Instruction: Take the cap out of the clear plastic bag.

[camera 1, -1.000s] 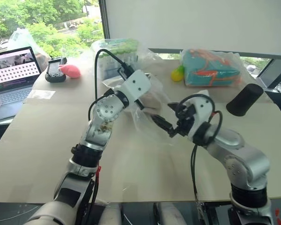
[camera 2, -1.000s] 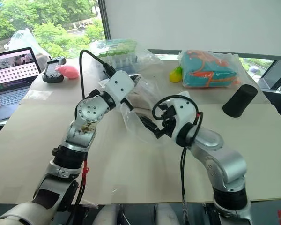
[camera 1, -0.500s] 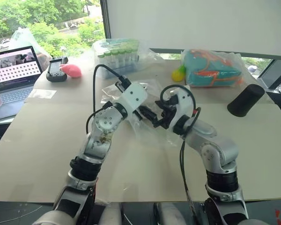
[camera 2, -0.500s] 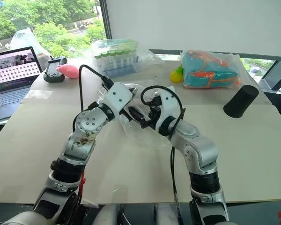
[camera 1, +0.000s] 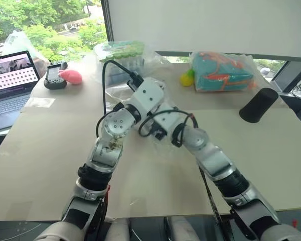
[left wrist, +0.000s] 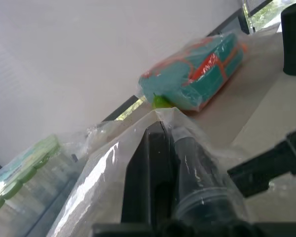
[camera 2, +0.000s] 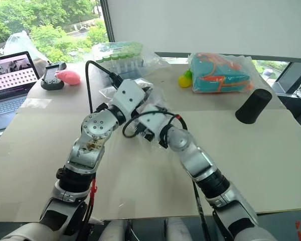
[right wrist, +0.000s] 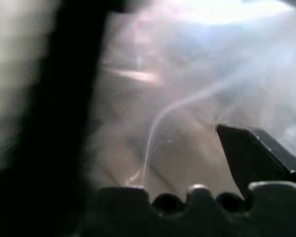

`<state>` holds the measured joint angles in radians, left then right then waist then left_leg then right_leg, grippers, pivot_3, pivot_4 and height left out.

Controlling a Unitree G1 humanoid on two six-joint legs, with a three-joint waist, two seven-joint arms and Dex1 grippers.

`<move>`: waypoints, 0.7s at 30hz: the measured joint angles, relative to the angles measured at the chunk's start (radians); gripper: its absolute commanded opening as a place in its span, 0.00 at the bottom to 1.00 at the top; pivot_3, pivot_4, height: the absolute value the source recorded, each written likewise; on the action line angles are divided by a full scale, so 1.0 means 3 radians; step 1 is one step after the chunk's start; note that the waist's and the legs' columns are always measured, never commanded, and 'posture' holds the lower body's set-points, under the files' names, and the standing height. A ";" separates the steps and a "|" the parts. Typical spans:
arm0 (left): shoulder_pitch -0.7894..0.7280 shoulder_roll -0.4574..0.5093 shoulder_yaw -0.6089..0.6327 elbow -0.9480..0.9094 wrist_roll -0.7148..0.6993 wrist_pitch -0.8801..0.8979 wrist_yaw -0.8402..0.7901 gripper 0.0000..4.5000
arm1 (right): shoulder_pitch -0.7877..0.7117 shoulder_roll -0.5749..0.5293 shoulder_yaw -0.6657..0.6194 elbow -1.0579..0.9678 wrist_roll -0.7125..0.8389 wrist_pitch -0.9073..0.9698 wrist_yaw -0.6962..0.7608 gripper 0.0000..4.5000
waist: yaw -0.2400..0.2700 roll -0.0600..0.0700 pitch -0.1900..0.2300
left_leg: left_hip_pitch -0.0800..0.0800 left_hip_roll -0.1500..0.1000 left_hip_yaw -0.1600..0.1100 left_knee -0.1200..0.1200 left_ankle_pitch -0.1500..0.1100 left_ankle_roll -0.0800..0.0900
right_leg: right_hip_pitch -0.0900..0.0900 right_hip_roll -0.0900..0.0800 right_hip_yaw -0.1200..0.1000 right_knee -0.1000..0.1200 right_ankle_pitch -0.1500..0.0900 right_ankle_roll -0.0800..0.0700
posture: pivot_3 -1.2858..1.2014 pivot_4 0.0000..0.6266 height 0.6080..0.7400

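Observation:
The clear plastic bag (camera 1: pixel 119 93) hangs crinkled above the middle of the table, around both hands. My left gripper (left wrist: pixel 165 136) is shut on its film, which drapes over the two closed fingers. My right gripper (right wrist: pixel 158 98) is open and pushed up against the bag just below the left hand, its fingers (right wrist: pixel 251 153) wide apart. Between them a beige-grey blur behind the film appears to be the cap (right wrist: pixel 177 148). In the eye views the arms hide the cap.
At the table's far side lie a bag of green-capped tubes (camera 1: pixel 121 52), a bag with a teal-orange item (camera 1: pixel 220 70) and a yellow-green object (camera 1: pixel 186 79). A black cylinder (camera 1: pixel 260 104) stands at the right. A laptop (camera 1: pixel 12 75), a black device (camera 1: pixel 52 76) and a pink toy (camera 1: pixel 70 76) are at the far left.
My right gripper has swung left and forward, rolling over, until it meets the bag under the left hand. The left gripper has kept its hold on the film.

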<state>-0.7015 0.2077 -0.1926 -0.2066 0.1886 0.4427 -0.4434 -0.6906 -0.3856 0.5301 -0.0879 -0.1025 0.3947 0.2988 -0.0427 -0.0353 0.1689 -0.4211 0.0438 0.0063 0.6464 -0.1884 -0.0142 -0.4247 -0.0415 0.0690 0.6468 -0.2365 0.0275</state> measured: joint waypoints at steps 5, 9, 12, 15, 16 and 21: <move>0.0001 0.0022 0.0027 0.0028 0.0005 0.0000 0.0041 0.02 | -0.0054 -0.0060 0.0209 0.0429 -0.0667 -0.0520 -0.0045 1.00 | 0.0002 0.0000 0.0000 | 0.0000 0.0000 0.0000 0.0000 0.0000 0.0000 | 0.0001 -0.0001 0.0000 0.0001 0.0001 0.0000 | 0.52 0.24 1.00; 0.0002 0.0034 0.0096 0.0085 0.0028 0.0003 0.0128 0.02 | -0.0258 0.0237 0.0179 0.0833 -0.0927 -0.0628 -0.0327 1.00 | -0.0020 0.0000 0.0000 | 0.0003 0.0001 -0.0001 -0.0002 0.0000 0.0000 | 0.0000 0.0000 0.0001 0.0004 0.0002 -0.0002 | 0.52 0.24 1.00; 0.0003 0.0056 0.0159 0.0100 0.0052 0.0047 0.0171 0.02 | -0.0372 0.0497 0.0138 0.1154 -0.0994 -0.0703 -0.0550 1.00 | -0.0013 0.0000 0.0000 | 0.0002 0.0002 -0.0001 -0.0002 0.0000 -0.0001 | -0.0001 0.0000 0.0001 0.0003 0.0002 -0.0002 | 0.52 0.24 1.00; 0.0003 0.0066 0.0195 0.0142 0.0073 0.0063 0.0207 0.02 | -0.0474 0.0679 0.0103 0.1428 -0.1020 -0.0808 -0.0703 1.00 | -0.0007 0.0000 0.0000 | 0.0001 0.0001 -0.0001 -0.0002 0.0000 -0.0001 | -0.0001 -0.0001 0.0000 0.0002 0.0002 -0.0003 | 0.52 0.24 1.00; 0.0004 0.0068 0.0206 0.0159 0.0080 0.0066 0.0215 0.02 | -0.0503 0.0729 0.0084 0.1522 -0.1020 -0.0859 -0.0741 1.00 | -0.0002 0.0000 0.0000 | 0.0001 0.0001 -0.0001 -0.0002 0.0000 -0.0001 | -0.0001 -0.0002 0.0000 0.0002 0.0002 -0.0003 | 0.52 0.24 1.00; 0.0004 0.0070 0.0209 0.0164 0.0094 0.0068 0.0233 0.00 | -0.0512 0.0791 0.0021 0.1665 -0.1021 -0.1026 -0.0806 0.77 | 0.0000 0.0000 0.0000 | -0.0001 0.0001 -0.0001 -0.0002 0.0000 -0.0001 | -0.0001 -0.0003 -0.0001 0.0002 0.0003 -0.0002 | 0.52 0.24 1.00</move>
<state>-0.7005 0.2287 -0.1299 -0.1575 0.2168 0.4631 -0.3734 -0.8442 -0.1483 0.5364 0.4115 -0.4087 0.0869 0.0570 -0.0427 -0.0353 0.1690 -0.4213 0.0439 0.0059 0.6459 -0.1884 -0.0144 -0.4251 -0.0425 0.0687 0.6474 -0.2358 0.0268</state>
